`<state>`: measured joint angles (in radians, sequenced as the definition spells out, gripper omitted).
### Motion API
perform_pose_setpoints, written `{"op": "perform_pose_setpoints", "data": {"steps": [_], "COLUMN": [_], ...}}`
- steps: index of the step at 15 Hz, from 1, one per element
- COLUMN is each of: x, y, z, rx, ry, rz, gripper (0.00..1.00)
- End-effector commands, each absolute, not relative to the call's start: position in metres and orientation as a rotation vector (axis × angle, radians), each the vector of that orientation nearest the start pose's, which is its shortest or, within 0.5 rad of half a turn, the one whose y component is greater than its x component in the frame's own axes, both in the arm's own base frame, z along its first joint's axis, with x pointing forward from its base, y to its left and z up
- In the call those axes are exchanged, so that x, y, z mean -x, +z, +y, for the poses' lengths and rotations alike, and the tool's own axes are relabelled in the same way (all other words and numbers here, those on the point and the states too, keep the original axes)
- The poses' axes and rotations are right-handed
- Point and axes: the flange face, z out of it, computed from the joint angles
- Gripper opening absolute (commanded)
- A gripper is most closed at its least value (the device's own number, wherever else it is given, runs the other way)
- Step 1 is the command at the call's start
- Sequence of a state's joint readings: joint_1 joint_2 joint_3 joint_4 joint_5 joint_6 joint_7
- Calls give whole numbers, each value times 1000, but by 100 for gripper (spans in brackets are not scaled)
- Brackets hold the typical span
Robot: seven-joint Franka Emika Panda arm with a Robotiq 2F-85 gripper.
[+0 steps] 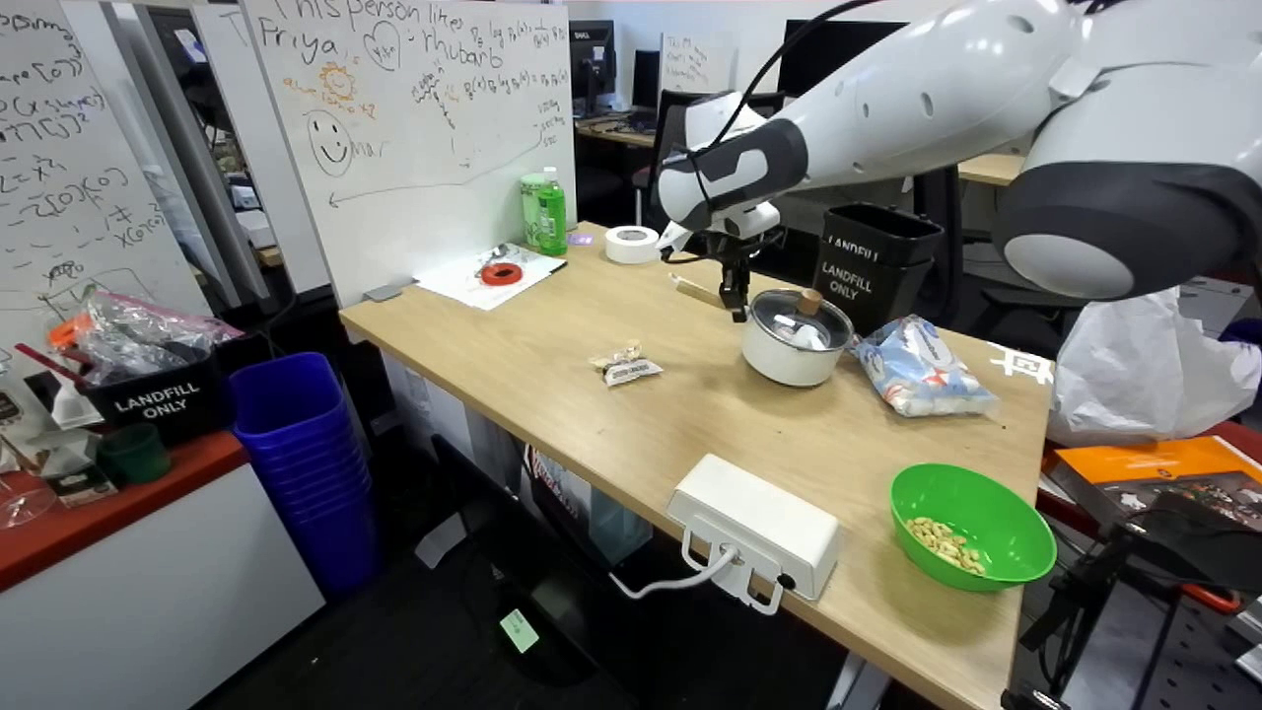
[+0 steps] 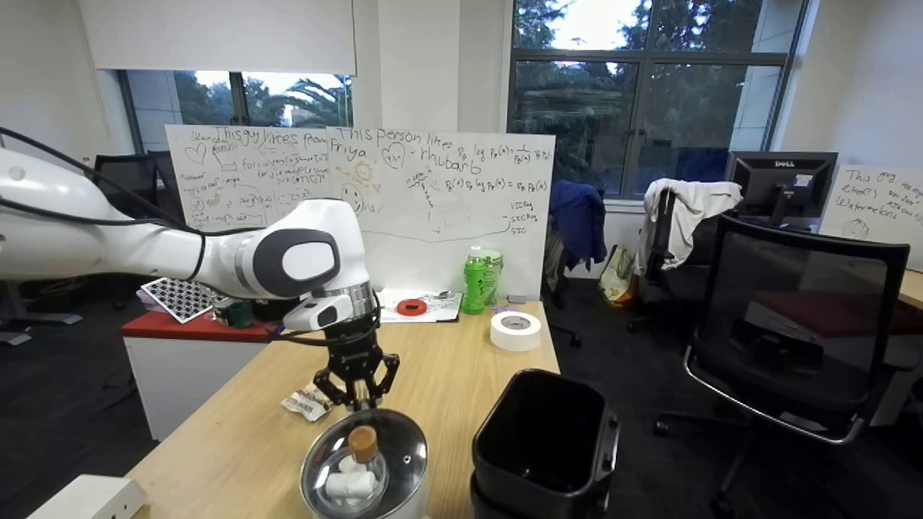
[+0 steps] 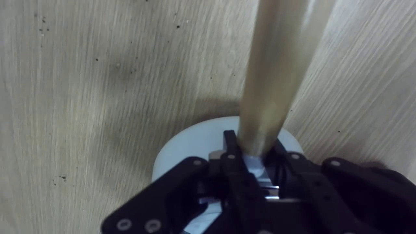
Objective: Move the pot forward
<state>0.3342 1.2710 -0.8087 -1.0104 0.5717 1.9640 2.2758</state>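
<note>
My gripper (image 3: 255,144) pinches handle (image 3: 279,73) close to pot (image 1: 792,363), jaws narrowly apart around it. I'd best slide slow, level, so glass lid (image 2: 400,443) won't slip.

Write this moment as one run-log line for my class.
goal: move pot forward; claw: shut on handle; lid: on pot; bag: beside pot

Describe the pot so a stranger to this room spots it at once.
In an exterior view, start at the wooden table and go to the black LANDFILL ONLY bin by its far edge. Just in front of it, between the hand and the blue-and-white bag, is the pot. Unlike the open green bowl, it is white and wears a glass lid with a brown knob.
</note>
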Motion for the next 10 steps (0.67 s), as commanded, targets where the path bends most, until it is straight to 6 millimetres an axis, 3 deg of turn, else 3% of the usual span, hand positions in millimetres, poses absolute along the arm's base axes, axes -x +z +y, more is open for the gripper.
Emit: {"op": "perform_pose_setpoints", "data": {"steps": [1,6,10], "x": [-729,-680,-640], "y": [184,193,184], "z": [-94,-97,-76], "rx": [989,1021,1049], "ry": [-139,-9,17], "rz": [3155,3153,3169], "gripper": [6,6,6]}}
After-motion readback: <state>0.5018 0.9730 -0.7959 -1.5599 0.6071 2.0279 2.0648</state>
